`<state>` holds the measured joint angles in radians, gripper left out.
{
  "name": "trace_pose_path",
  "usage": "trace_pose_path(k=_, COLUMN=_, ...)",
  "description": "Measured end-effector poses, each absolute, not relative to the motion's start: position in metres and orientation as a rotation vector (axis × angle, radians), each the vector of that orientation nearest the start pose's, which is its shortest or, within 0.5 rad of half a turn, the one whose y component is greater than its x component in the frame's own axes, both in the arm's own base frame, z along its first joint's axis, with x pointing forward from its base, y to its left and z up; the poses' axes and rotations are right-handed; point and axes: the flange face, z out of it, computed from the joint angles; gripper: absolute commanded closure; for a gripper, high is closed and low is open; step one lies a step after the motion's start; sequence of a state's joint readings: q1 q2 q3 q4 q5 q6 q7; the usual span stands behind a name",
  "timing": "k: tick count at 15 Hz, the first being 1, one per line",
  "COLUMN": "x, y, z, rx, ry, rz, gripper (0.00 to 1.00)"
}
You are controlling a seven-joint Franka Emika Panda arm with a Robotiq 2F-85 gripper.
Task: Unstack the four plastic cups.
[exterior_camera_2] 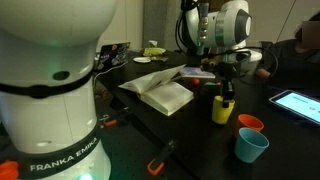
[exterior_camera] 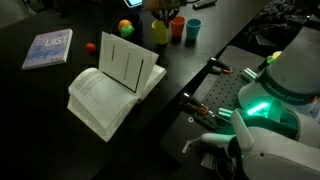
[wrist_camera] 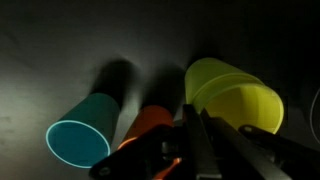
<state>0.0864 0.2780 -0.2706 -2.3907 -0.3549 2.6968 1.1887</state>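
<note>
In an exterior view the Robotiq gripper [exterior_camera_2: 226, 96] hangs straight down from the white robot arm [exterior_camera_2: 225, 25] in the upper right of the frame. Its two dark fingers are drawn tightly together on the rim of a yellow tapered plastic cup [exterior_camera_2: 222, 110], which stands upright on the dark table [exterior_camera_2: 190, 135]. The wrist view shows the same narrow pinch at bottom centre, the jaws meeting on the left edge of that cup's mouth. There the cup looks like two nested ones, a yellow-green shell around a yellow rim, though this is hard to make out. Toward the lower right of the exterior view stand an orange-red tapered plastic cup [exterior_camera_2: 250, 123] and, nearest the camera, a teal-blue tapered plastic cup [exterior_camera_2: 252, 146]. All three sit in a short row, mouths up, close together. An open white-paged book [exterior_camera_2: 160, 92] lies left of the cups at mid-frame, and the robot's white base [exterior_camera_2: 50, 100] fills the left side. In an exterior view a small red-yellow-green ball [exterior_camera: 125, 27] sits at top centre, left of the cups.
</note>
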Motion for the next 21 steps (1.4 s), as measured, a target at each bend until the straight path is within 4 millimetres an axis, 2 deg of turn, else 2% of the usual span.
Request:
trace_pose_path(k=7, x=0.502, y=-0.080, z=0.225, rx=-2.869, ry=1.634, rz=-0.263, gripper=0.97)
trace_pose_path(k=14, x=0.508, y=-0.085, z=0.269, rx=-2.809, ry=1.645, rz=-0.354, gripper=0.97)
trace_pose_path(k=21, x=0.495, y=-0.085, z=0.309, rx=-2.884, ry=1.609, rz=-0.272, gripper=0.97)
